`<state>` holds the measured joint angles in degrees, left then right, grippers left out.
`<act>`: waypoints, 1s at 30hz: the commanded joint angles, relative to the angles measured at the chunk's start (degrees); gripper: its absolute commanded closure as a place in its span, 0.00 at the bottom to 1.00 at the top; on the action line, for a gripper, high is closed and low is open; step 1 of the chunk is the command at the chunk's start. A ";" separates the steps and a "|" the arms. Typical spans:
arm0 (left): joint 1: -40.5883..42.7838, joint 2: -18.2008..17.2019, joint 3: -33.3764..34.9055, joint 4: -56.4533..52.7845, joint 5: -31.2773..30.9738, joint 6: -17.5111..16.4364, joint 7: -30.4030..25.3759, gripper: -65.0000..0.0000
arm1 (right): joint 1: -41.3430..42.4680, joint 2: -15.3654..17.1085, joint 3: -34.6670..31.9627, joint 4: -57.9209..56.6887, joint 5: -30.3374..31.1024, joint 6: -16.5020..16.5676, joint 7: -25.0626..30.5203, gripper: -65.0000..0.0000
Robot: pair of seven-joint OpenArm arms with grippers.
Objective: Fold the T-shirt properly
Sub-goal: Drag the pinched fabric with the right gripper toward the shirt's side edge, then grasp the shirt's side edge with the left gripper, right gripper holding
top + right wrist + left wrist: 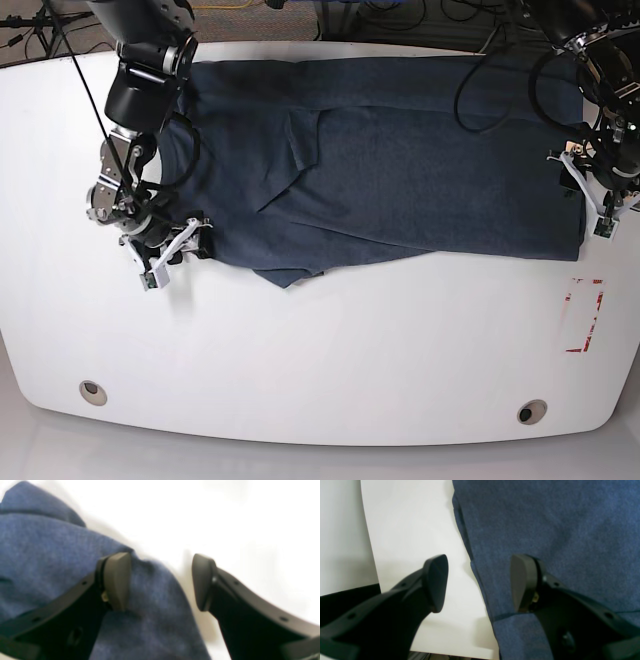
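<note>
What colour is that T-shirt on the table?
Heathered navy blue; the T-shirt shows it best in the left wrist view.

A glossy white table point(320, 350) with rounded corners; dark cables point(400, 20) run behind its far edge.

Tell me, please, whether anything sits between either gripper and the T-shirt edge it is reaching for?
Nothing visible does. The left gripper hovers open high above a T-shirt edge, and the right gripper straddles one with open jaws.
</note>
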<state>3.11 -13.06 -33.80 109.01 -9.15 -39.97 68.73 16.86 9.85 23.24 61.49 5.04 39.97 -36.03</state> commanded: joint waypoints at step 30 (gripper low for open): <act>-15.73 -3.25 -7.03 -21.76 -0.30 12.58 -9.08 0.20 | -6.09 -1.71 0.01 9.49 -0.51 0.03 -0.94 0.87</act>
<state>-10.79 -13.85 -40.45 90.91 -9.10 -29.87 62.57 10.00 7.51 23.20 70.24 4.93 39.90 -36.21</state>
